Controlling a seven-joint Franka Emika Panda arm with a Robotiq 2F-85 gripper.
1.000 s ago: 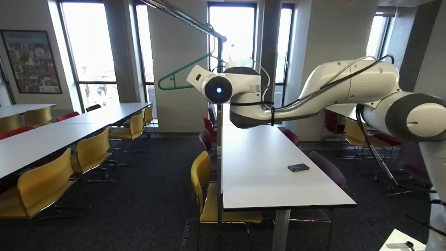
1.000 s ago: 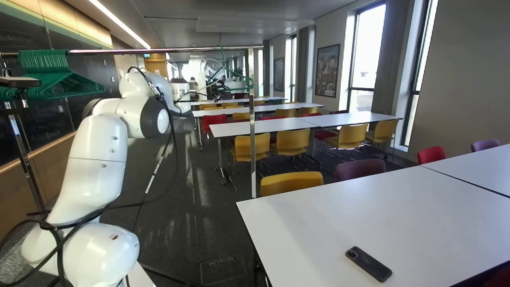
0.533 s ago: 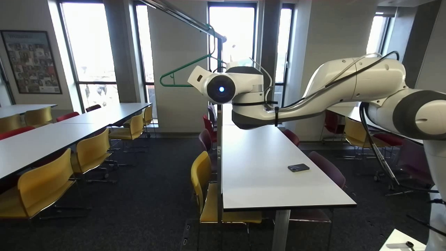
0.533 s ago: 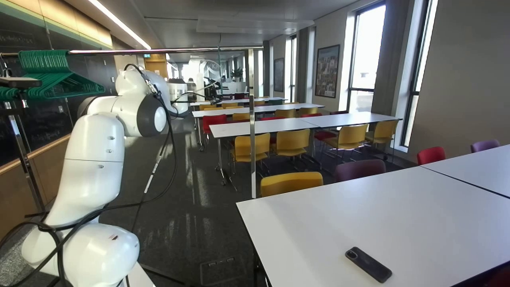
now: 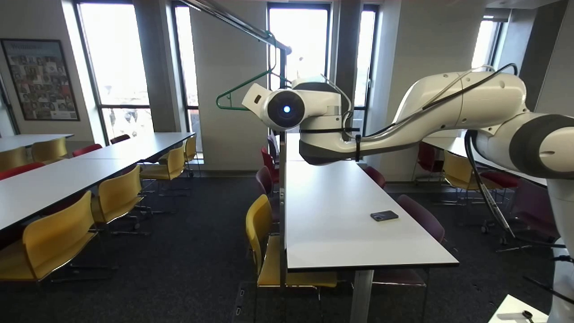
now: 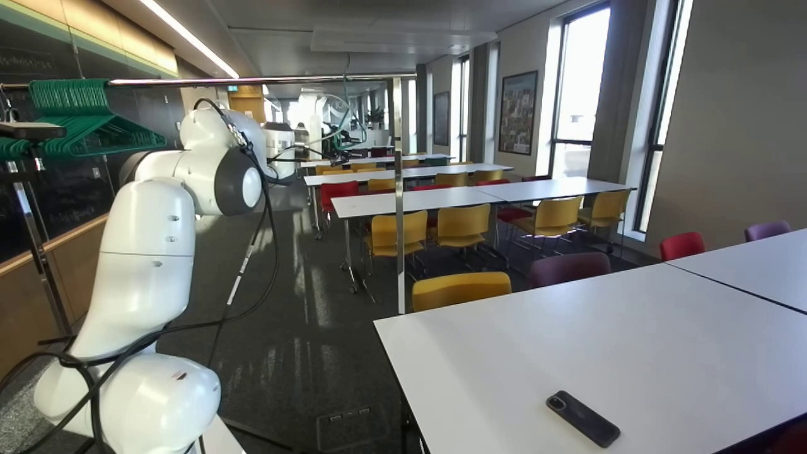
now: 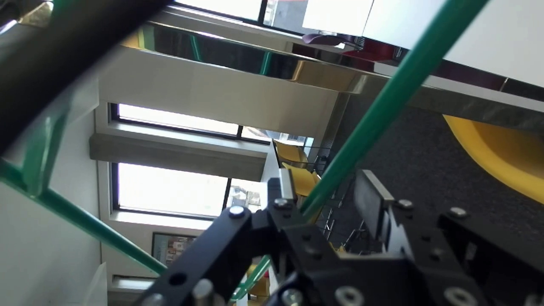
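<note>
Wrist view: I find my tool [image 7: 329,188] with jaws parted; one bar of the green hanger [image 7: 374,123] crosses between them, unclamped. In an exterior view, it hangs from the rail [image 5: 237,23]. In an exterior view, bunched hangers [image 6: 69,98] share the rail, well apart.

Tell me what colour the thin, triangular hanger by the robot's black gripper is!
The hanger is green, and it shows best in the wrist view.
</note>
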